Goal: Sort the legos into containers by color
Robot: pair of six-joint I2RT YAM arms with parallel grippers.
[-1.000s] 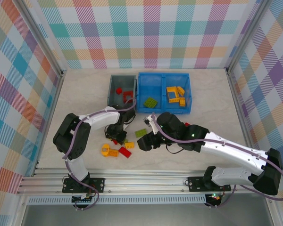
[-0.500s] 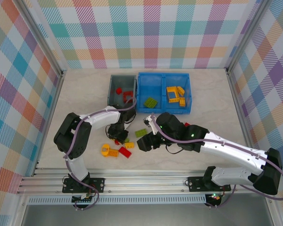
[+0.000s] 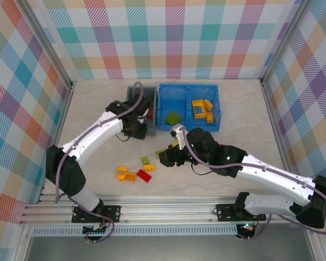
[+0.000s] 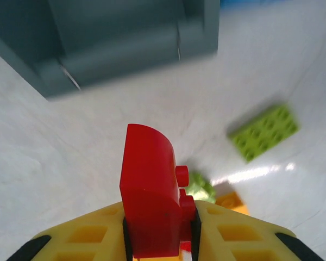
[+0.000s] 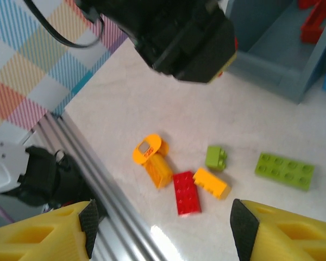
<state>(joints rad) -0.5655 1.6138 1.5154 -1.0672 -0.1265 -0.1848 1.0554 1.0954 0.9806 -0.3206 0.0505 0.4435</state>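
Farther back, the blue bin (image 3: pixel 219 106) stood with the grey bin (image 3: pixel 131 93) touching its left side, red pieces inside the grey one. The left gripper (image 4: pixel 158 239) pinched a red brick (image 4: pixel 149 185) just short of the grey bin's near wall. It would do best to clear that rim fully, then release low. The right gripper (image 5: pixel 162 217) hung spread above the loose bricks (image 5: pixel 186 192).

Curved red lego (image 4: pixel 151 198) held upright, just before the grey bin (image 4: pixel 122 46)
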